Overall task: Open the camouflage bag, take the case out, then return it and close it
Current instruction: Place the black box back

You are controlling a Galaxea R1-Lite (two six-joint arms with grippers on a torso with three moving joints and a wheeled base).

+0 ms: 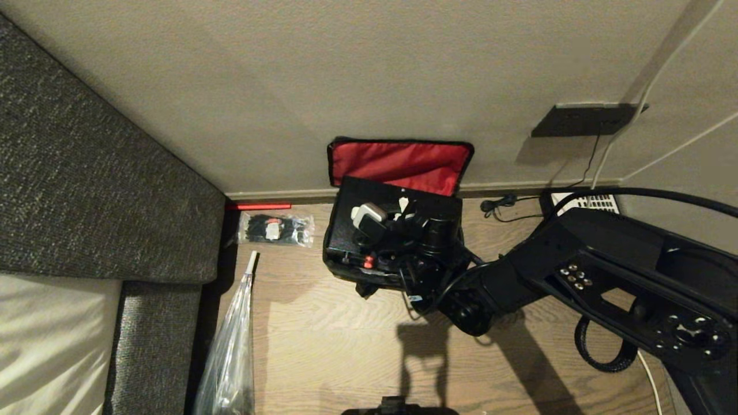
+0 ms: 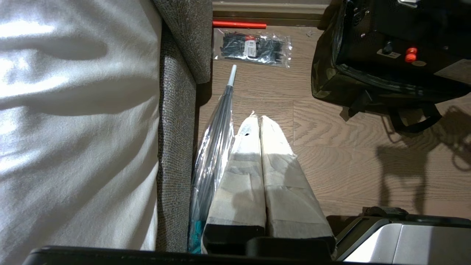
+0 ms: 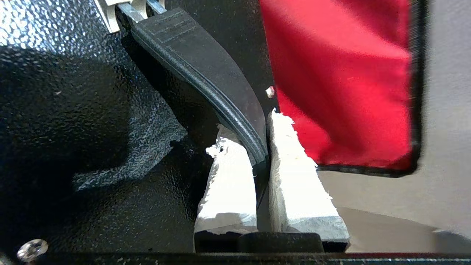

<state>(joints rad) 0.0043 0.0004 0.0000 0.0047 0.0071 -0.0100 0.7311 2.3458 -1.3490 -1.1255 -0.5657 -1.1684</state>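
The camouflage bag (image 2: 327, 79) sits on the wooden floor against the wall, with its red-lined lid (image 1: 400, 164) flipped open and leaning on the wall. The black case (image 1: 351, 207) stands in the bag's opening, and its red latch (image 2: 411, 54) faces the room. In the right wrist view the textured case (image 3: 92, 129) fills one side. My right gripper (image 3: 254, 136) is shut on the case's black handle (image 3: 206, 70), with a white-padded finger on either side. My left gripper (image 2: 256, 117) hangs shut and empty near the sofa, well away from the bag.
A grey sofa (image 1: 86, 190) with a white cushion (image 2: 73, 129) borders the left. On the floor beside it lie a packet of black cable ties (image 1: 275, 229), a red rod (image 1: 259, 206) at the baseboard and a clear folded umbrella (image 1: 230, 357). Cables and a white device (image 1: 585, 202) sit by the wall on the right.
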